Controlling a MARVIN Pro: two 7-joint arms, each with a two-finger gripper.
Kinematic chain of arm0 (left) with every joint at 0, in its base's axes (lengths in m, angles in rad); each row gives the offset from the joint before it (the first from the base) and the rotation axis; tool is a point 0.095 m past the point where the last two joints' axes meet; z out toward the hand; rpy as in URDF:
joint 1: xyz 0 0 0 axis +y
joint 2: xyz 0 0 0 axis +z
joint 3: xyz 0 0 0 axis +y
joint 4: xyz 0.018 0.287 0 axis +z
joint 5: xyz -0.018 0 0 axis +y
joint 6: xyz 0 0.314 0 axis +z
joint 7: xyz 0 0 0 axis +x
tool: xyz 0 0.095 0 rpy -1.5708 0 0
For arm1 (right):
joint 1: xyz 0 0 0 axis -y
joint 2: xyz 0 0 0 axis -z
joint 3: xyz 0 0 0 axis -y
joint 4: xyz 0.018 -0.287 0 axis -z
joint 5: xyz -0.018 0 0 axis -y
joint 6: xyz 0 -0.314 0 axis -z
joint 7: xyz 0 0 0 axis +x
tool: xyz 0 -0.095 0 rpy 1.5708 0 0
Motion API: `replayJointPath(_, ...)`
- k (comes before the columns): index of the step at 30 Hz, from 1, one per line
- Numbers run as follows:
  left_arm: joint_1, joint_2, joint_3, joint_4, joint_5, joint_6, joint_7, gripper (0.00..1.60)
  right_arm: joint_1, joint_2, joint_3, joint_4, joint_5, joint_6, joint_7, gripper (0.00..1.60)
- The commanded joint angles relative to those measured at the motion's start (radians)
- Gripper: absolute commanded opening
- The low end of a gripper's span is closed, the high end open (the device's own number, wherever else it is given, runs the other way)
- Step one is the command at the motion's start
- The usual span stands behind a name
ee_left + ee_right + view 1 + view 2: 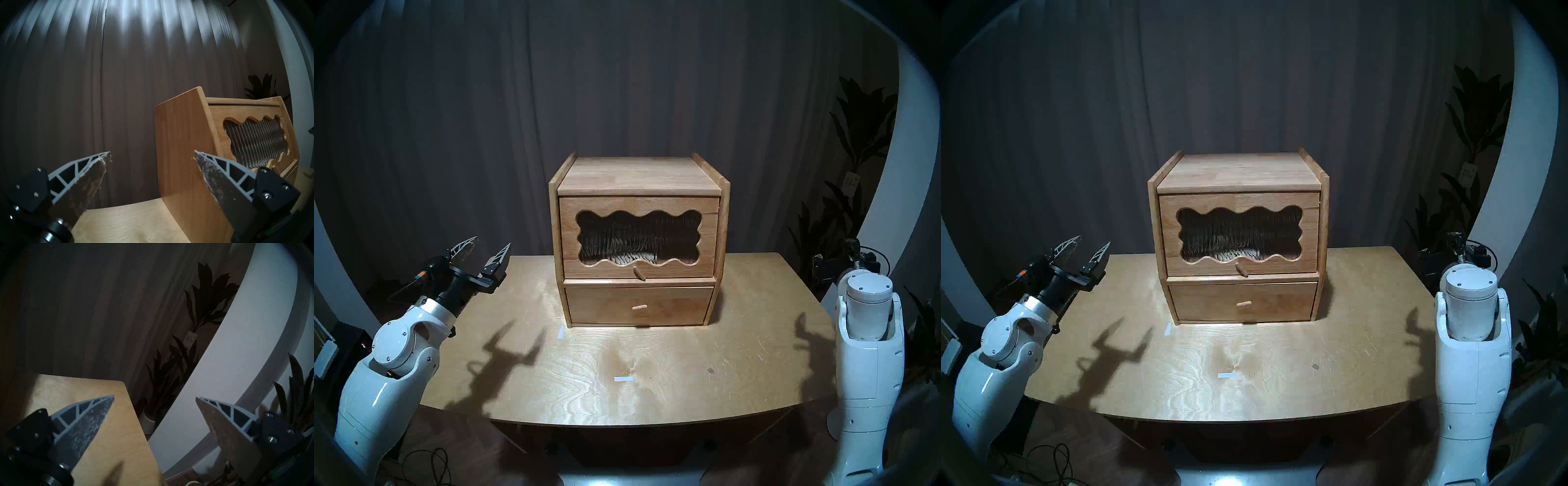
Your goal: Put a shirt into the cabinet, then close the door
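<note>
A boxy light-brown wooden cabinet [638, 176] with raised side rails stands toward the back of the pale plywood table [670, 380], front facing the robot. Its flat light-wood door [704, 234], with a wavy-edged cut-out window and a small peg knob [639, 273] at the lower edge, sits closed and flush in the upper compartment. Through the ribbed pane of that window a soft cream-white striped shirt [631, 259] shows low on the compartment floor, just behind the knob; how it is folded cannot be told. Under the door the plain solid drawer front [673, 305] with its own peg knob is shut as well.

The left gripper [485, 249] hangs above the table's left edge, well apart from the cabinet, tilted slightly upward; its 2 grey ribbed fingers [88, 162] are spread wide with nothing between them, and the left wrist view looks past them at the cabinet's side panel and the grey curtain [119, 84]. The right gripper [154, 396] is hidden behind the white right arm [867, 339] in the head views; in its own wrist view the jaws stand wide apart and empty, over the table's far right corner, facing a dark leafy potted plant [169, 375]. 2 small white tape strips [623, 378] lie on the tabletop in front of the cabinet
</note>
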Motion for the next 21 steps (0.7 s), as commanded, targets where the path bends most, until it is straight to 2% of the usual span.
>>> replayJointPath(1, -0.008, 0.002, -0.006, -0.009, -0.001, -0.004, 0.000, 1.60, 0.115, 0.049, -0.014, 0.044, 0.061, -0.055, 0.060, 1.60)
replayJointPath(14, -0.012, 0.003, -0.007, -0.012, 0.000, -0.005, 0.000, 1.60, 0.272, 0.097, -0.102, 0.221, 0.184, -0.158, 0.219, 1.60)
replayJointPath(21, -0.014, 0.003, -0.008, -0.015, -0.001, -0.007, 0.000, 1.60, 0.310, 0.130, -0.099, 0.293, 0.226, -0.255, 0.305, 1.60)
